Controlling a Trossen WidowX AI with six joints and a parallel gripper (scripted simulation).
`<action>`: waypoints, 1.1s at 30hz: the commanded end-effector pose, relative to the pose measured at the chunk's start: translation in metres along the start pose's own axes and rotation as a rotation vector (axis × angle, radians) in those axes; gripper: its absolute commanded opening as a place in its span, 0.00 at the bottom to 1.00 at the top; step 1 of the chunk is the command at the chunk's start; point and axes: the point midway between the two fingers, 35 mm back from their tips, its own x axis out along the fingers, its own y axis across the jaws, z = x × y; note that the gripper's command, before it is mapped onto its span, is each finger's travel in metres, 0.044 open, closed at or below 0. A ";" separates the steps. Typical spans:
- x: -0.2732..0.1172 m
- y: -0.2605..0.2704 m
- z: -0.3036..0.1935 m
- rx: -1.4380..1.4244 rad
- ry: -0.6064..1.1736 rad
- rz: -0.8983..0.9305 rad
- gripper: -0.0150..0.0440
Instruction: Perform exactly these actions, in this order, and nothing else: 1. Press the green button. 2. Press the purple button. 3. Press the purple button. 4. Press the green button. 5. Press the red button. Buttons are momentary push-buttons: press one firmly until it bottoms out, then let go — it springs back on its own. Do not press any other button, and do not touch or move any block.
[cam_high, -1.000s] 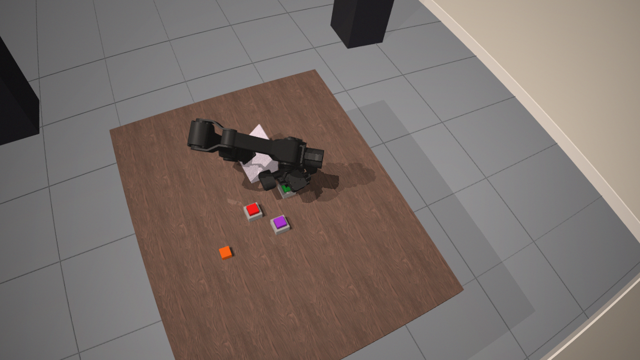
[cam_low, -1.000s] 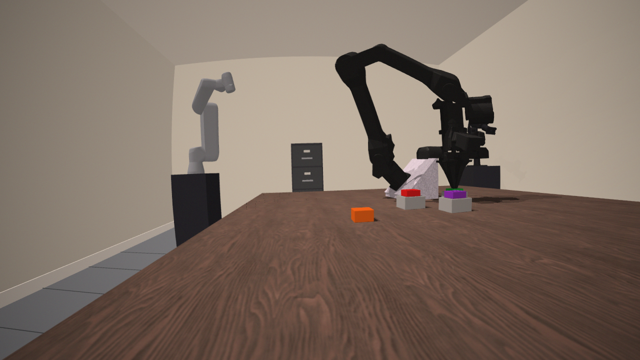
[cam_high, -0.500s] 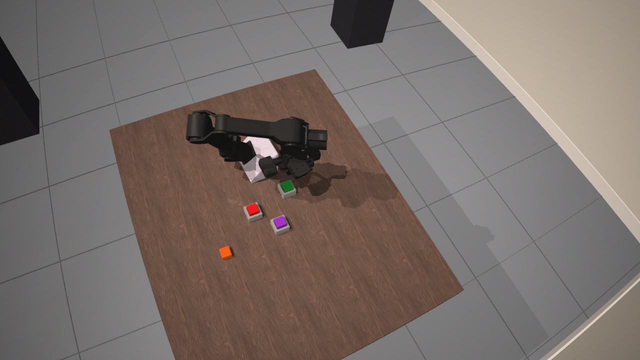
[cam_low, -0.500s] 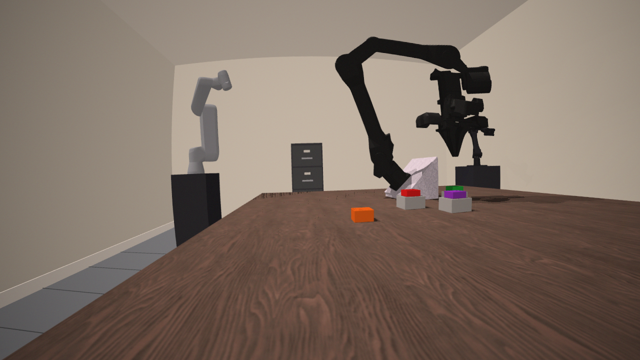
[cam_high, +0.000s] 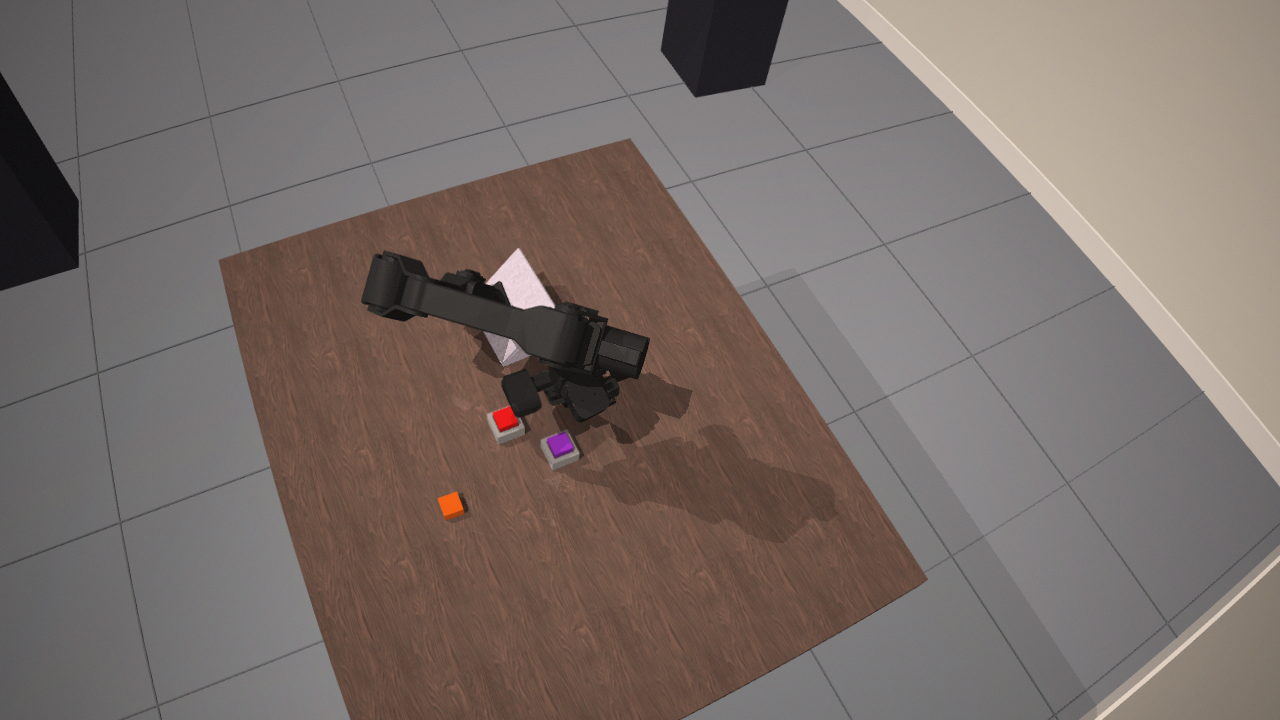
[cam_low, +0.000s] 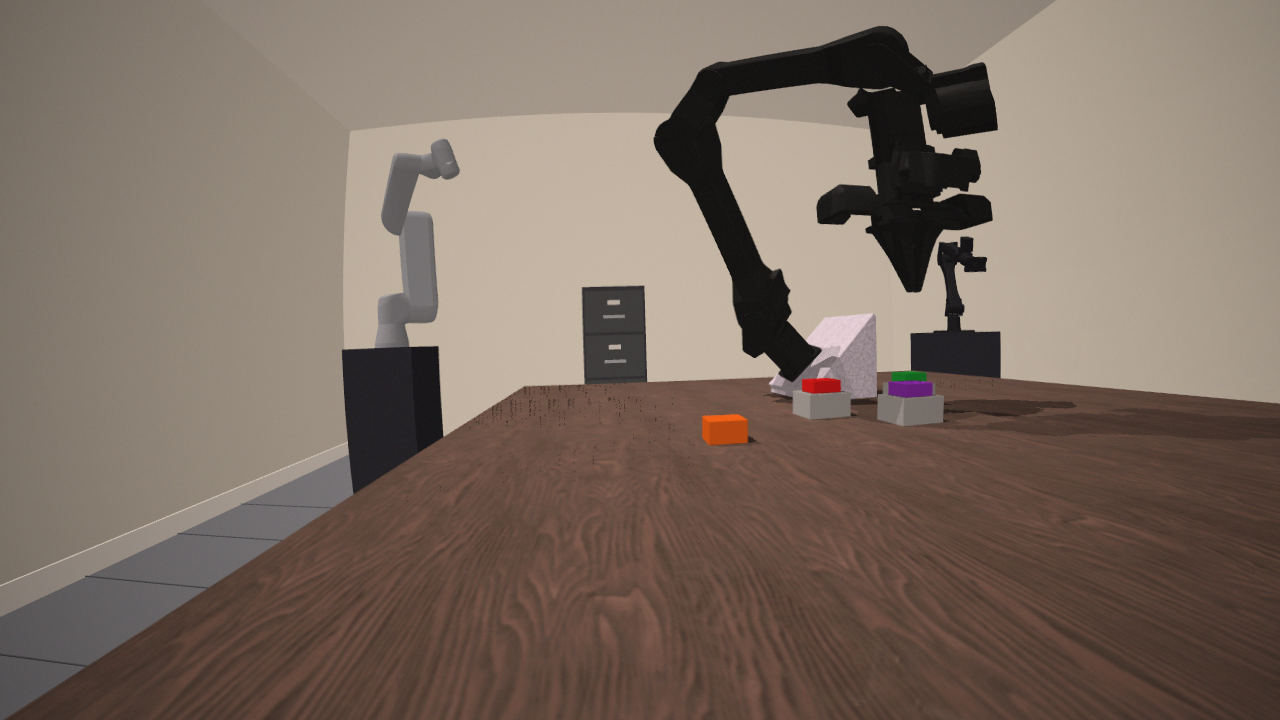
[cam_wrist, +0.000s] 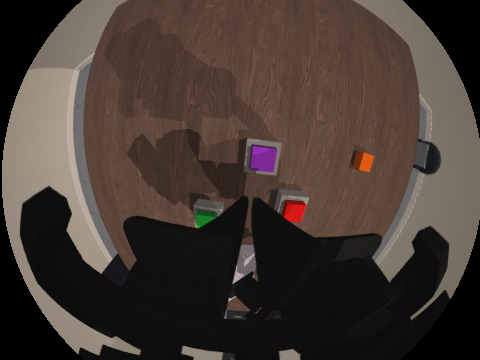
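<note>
Buttons stand on the table (cam_high: 626, 573) (cam_low: 626, 555) (cam_wrist: 320, 75): green (cam_low: 908, 376) (cam_wrist: 206, 219), purple (cam_high: 560, 444) (cam_low: 910, 389) (cam_wrist: 263, 158) and red (cam_high: 505, 418) (cam_low: 820, 385) (cam_wrist: 294, 211), each on a grey base. In the wrist view, green and red lie on opposite sides of the fingertips, with purple beyond them. Green is hidden in the top view. The gripper (cam_low: 913, 290) (cam_wrist: 250, 202) points downward, raised well apart from all three caps. Its fingers are drawn together, grasping nothing. All visible caps protrude above their bases. The orange block (cam_high: 451, 505) (cam_low: 725, 429) (cam_wrist: 363, 161) rests apart from the buttons. The wedge (cam_high: 520, 284) (cam_low: 854, 358) (cam_wrist: 245, 265) sits beneath the arm (cam_high: 474, 308) (cam_low: 729, 219).
</note>
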 end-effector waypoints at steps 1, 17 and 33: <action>0.001 -0.018 0.016 -0.018 -0.003 -0.015 0.29; 0.064 -0.019 0.017 -0.017 -0.004 -0.017 0.29; 0.089 -0.019 0.017 -0.017 -0.004 -0.017 0.29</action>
